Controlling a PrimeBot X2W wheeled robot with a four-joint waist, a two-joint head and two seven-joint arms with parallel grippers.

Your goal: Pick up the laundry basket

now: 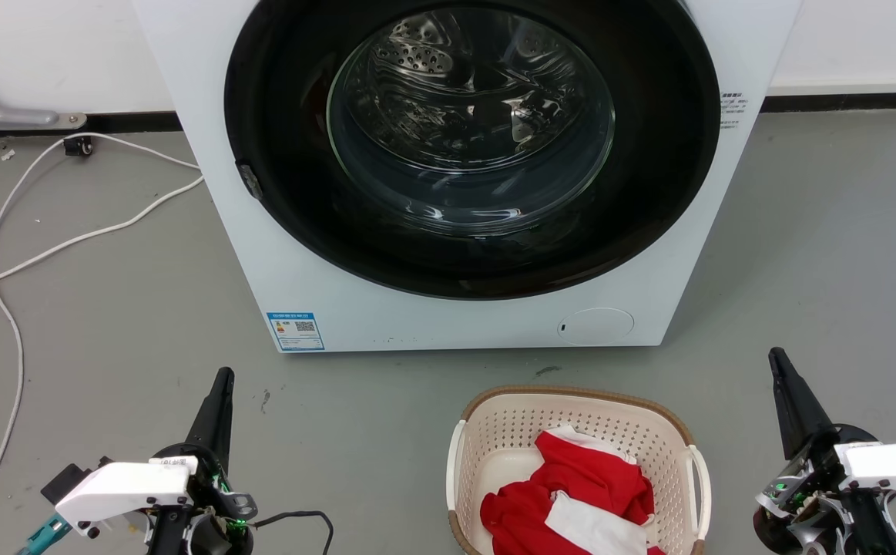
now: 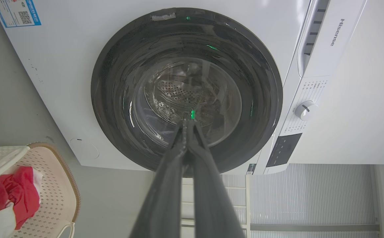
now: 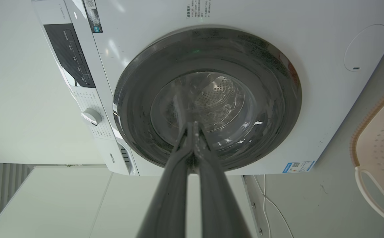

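two loop handles [image 1: 700, 482] were judged the holds for the light, stiff laundry basket [image 1: 571, 395]. left pincer [image 1: 223, 381] and right pincer [image 1: 780, 366] were seen closed, empty.

My left gripper [image 1: 223, 378] and my right gripper [image 1: 777, 356] have long, dark, pointy fingers [image 1: 213, 420]. Behind them are white covers [image 1: 120, 487] with small dark screws. A thin black cable [image 1: 305, 514] loops near my left wrist, by a blue-green piece [image 1: 41, 535] and tiny green lights [image 1: 233, 525].
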